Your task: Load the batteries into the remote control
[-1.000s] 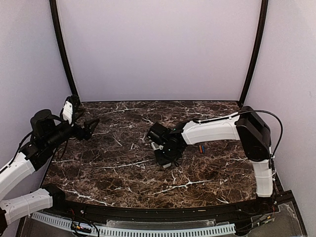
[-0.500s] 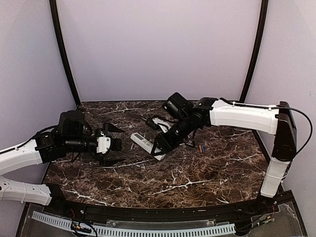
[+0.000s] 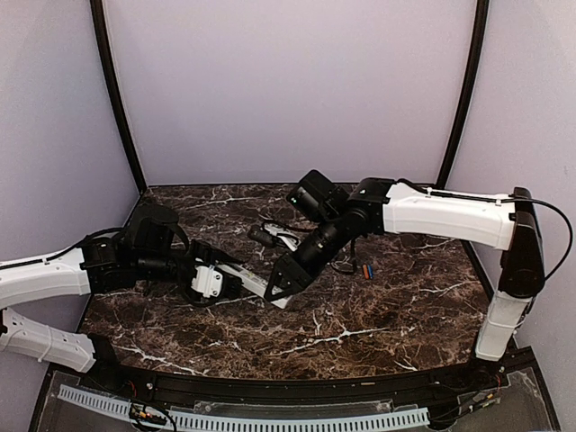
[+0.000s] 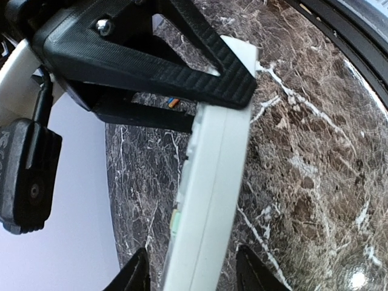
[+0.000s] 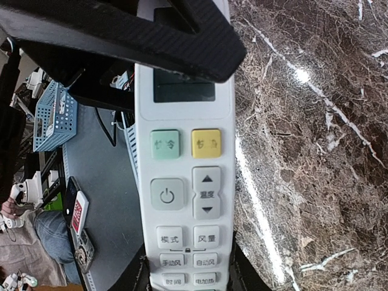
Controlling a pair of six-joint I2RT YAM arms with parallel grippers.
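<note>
Because the remote control (image 5: 185, 182) looks a light, stiff, slick plastic bar, it may twist if pinched anywhere but its long edges. The right claw (image 3: 281, 283) grips it over the table (image 3: 387, 324); the left claw (image 4: 194, 276) straddles its other end, clamped or not I cannot tell. The batteries (image 3: 366, 269) lie apart on the table.

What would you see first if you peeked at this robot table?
The white remote control, lifted over the middle of the dark marble table: the right fingers clamp one end and the left fingers straddle the other. Its green button and yellow button stand out, and two tiny batteries lie on the table near the right arm.
</note>
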